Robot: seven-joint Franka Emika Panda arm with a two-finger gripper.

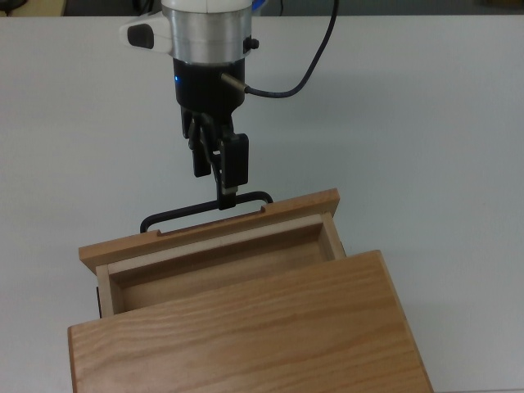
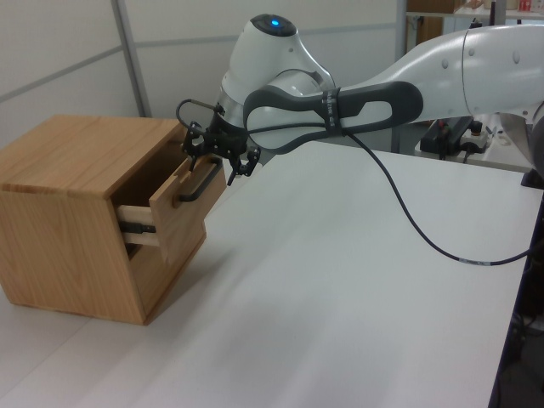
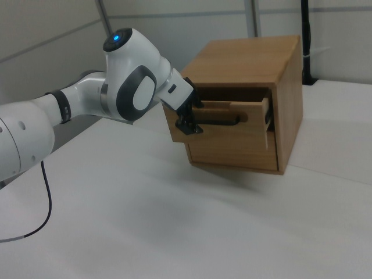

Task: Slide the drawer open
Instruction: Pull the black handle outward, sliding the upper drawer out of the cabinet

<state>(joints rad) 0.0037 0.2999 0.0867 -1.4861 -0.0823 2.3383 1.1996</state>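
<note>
White tabletop (image 1: 426,123) fills most of every view, with pale wall panels behind it in the left view. On it stands a wooden cabinet (image 1: 254,336), at 6 o'clock in the top view, and the drawer (image 1: 217,246) sticks partway out of its front, so its hollow inside shows from above. In the left view the drawer (image 2: 183,208) rides on a black runner. Along the front panel runs a thin black handle (image 1: 205,210) (a bent bar, standing just off the wood). The gripper (image 1: 221,176) hangs at 12 o'clock from the drawer in the top view, its fingers (image 1: 233,164) pointing down at the handle with the tips right at the bar; whether they touch it, or how far apart they stand, I cannot tell. In the right view the gripper (image 3: 189,125) sits against the handle's end at 9 o'clock. A black cable (image 2: 425,229) loops off the white arm (image 2: 425,72).
</note>
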